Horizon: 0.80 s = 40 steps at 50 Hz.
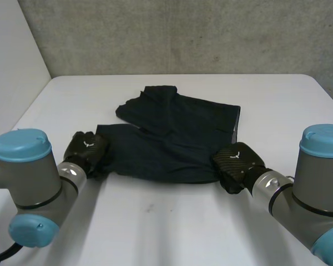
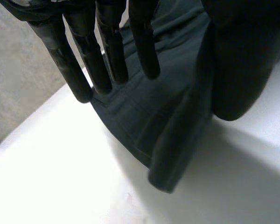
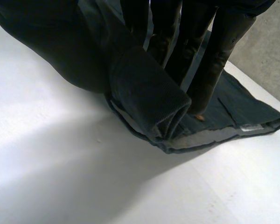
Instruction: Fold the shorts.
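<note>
Dark shorts (image 1: 172, 138), spread across the middle of the white worktop (image 1: 172, 221), a far part flipped over on itself. Straddled at the near left corner by the open left hand (image 1: 86, 149), cloth raised in a ridge between thumb (image 2: 242, 60) and straight fingers (image 2: 107, 56); pinched at the near right corner by the right hand (image 1: 238, 163), hem rolled up under pressing fingers (image 3: 214, 60). Held at the right corner, most likely, to carry the near edge over toward the far one. Behind, a grey concrete wall (image 1: 183, 33).
</note>
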Available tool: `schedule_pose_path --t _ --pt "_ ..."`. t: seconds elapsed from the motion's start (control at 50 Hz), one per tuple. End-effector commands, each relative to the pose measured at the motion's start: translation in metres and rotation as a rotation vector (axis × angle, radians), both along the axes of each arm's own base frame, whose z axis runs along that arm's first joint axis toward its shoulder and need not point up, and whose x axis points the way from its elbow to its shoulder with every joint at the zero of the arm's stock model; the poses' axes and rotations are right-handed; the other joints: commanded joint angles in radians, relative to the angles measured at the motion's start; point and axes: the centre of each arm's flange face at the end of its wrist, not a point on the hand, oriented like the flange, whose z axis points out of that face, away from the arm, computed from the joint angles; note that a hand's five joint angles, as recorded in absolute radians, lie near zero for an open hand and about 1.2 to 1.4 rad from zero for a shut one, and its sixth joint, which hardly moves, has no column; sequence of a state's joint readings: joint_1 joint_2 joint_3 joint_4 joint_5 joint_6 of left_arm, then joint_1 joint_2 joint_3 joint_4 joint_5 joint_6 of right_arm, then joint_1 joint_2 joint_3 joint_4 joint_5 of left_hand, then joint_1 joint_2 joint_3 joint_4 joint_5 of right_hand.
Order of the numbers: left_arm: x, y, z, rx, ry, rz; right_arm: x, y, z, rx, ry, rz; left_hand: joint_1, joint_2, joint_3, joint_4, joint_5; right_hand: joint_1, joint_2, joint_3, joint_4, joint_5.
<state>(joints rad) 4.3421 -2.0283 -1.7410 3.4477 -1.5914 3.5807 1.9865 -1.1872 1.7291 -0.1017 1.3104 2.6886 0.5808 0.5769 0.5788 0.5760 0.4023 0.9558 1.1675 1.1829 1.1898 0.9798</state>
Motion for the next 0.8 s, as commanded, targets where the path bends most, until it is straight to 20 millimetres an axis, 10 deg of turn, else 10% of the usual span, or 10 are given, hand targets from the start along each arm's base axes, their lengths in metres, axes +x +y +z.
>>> schedule_pose_path --t 0.02,0.1,0.3,0.48,0.6,0.8 --pt "0.001 0.015 0.0 0.044 -0.007 -0.022 0.001 0.0 0.0 0.015 -0.022 0.002 0.337 0.341 0.339 0.342 0.341 0.44 0.229 0.213 0.206 0.242" --pt "0.004 0.024 0.006 0.055 -0.016 -0.025 0.001 -0.002 0.003 0.002 -0.014 -0.004 0.815 0.819 0.817 0.82 0.819 0.44 0.229 0.213 0.206 0.242" --pt "0.027 0.083 0.019 0.257 -0.263 -0.107 -0.009 0.021 0.013 0.086 0.207 0.096 0.815 0.819 0.817 0.82 0.819 0.44 0.229 0.213 0.206 0.242" --pt "0.052 0.152 0.041 0.516 -0.465 -0.237 -0.045 0.083 0.026 0.387 0.536 0.324 0.815 0.819 0.817 0.82 0.819 0.44 0.229 0.213 0.206 0.242" --pt "0.042 0.125 0.06 0.376 -0.436 -0.233 -0.042 0.072 0.039 0.323 0.479 0.322 0.815 0.819 0.817 0.82 0.819 0.44 0.229 0.213 0.206 0.242" --pt "-0.022 0.001 0.063 -0.056 -0.307 -0.192 -0.01 -0.011 0.043 0.123 0.211 0.089 0.815 0.819 0.817 0.82 0.819 0.44 0.229 0.213 0.206 0.242"
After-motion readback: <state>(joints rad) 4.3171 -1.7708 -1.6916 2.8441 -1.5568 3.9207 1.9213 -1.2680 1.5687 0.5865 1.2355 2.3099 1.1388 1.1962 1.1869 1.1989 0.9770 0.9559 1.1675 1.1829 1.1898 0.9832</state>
